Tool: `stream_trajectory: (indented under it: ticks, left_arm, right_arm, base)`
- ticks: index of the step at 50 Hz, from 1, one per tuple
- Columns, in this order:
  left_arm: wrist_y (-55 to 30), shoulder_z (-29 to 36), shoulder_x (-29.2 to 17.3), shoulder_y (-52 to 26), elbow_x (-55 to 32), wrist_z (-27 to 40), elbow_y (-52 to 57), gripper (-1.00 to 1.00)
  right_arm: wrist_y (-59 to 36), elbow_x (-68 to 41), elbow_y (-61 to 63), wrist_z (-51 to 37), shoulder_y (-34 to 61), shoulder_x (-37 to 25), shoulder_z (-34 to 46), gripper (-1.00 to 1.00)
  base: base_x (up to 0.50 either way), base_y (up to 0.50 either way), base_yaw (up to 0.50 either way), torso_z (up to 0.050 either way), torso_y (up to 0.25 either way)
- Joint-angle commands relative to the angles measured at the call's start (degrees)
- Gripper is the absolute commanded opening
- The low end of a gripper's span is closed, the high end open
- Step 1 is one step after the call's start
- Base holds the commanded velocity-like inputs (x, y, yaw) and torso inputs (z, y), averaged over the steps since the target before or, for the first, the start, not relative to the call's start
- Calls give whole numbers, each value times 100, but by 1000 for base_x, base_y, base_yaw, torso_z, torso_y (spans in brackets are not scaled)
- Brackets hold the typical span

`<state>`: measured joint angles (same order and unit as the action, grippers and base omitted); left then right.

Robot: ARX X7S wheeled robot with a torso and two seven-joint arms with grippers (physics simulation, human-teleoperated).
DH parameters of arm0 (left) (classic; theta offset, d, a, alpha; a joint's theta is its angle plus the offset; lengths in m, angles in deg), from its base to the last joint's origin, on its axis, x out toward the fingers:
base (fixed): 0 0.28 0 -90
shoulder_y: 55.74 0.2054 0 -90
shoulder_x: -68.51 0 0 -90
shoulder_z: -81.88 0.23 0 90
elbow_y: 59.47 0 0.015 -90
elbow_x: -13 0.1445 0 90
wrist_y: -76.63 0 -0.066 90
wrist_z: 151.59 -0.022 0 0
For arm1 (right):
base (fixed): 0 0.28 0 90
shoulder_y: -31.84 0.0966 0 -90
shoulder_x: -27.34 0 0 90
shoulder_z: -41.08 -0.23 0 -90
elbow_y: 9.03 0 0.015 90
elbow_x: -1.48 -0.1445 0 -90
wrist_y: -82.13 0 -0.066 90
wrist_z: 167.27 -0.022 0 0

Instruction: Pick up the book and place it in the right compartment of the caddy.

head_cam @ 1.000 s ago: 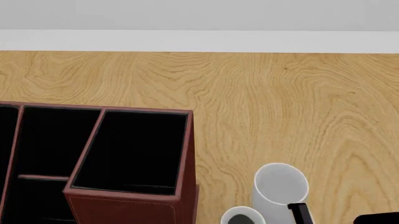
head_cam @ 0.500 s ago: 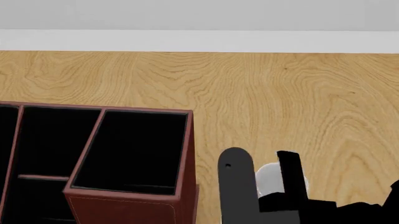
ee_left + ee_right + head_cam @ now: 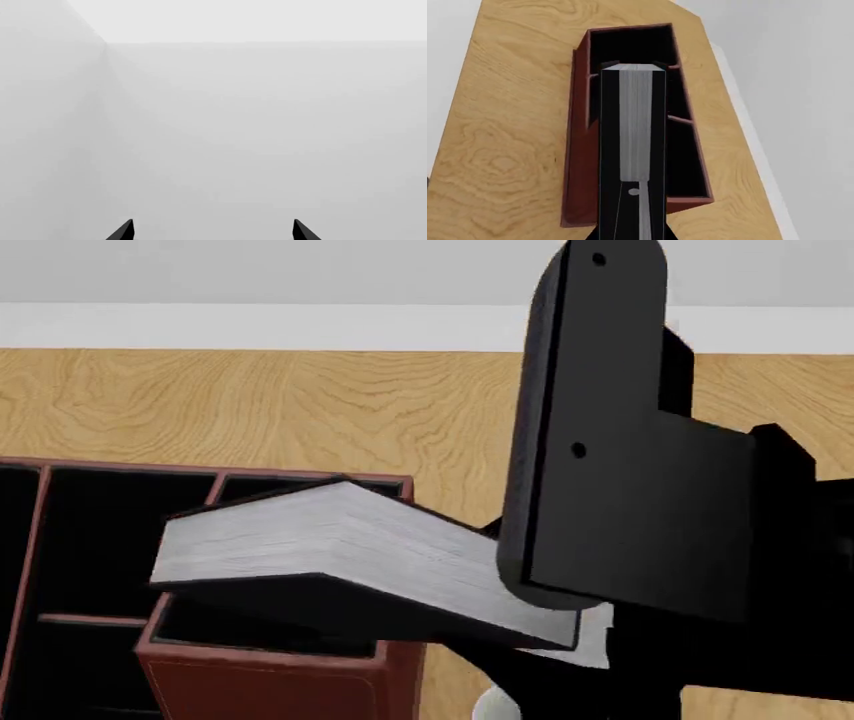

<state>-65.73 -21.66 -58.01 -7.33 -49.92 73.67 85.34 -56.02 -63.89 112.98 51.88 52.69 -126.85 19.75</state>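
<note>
The black book (image 3: 347,550), white page edges showing, hangs tilted in the air over the reddish-brown caddy (image 3: 267,680). Its free end is above the right compartment (image 3: 267,635), which it largely hides. My right gripper (image 3: 630,233) is shut on the book's near end. In the right wrist view the book (image 3: 634,140) runs lengthwise over the caddy (image 3: 577,165), and the right compartment (image 3: 684,160) shows beside it. My right arm (image 3: 601,490) fills the right of the head view. My left gripper (image 3: 212,231) is open and empty, facing a blank grey wall.
A white mug (image 3: 497,704) shows only as slivers behind the right arm, just right of the caddy. The caddy's middle sections (image 3: 107,540) lie left of the right compartment. The wooden table (image 3: 267,400) extends back to a grey wall.
My right arm has risen into the head view with the book and carried it left, over the caddy's right compartment. The mugs are now mostly hidden behind the arm.
</note>
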Motion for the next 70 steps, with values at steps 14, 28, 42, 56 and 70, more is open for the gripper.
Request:
stream_trajectory:
  ticks: [14,28,42,56,70]
  left_arm:
    - [117,-132,-75,36,-269,156,64,100]
    - [79,-52,-159,-186,-453,302,51,100]
    - [148,39,-145,-162,-335,232,-10,100]
    - [247,-2,-172,-26,-298,205,4,100]
    - [299,-102,-294,22,-378,218,5,100]
  right_arm:
    - [304,1510,-2741,1401,1036,1983,333,-100]
    - [778,2709,-4624,3094,1592,3373,1304,-100]
    - [1496,3329,-5740,3826,1521,4232,1803,-100]
    - [1763,3438,-5759,3816,1178,4571,1934,-100]
    - [1988,3593,-5482,3564,696,4605,2126,-100]
  base:
    - [0,0,0,0,1]
    - [0,0,0,0,1]
    - [0,0,0,0,1]
    - [0,0,0,0,1]
    - [0,0,0,1,1]
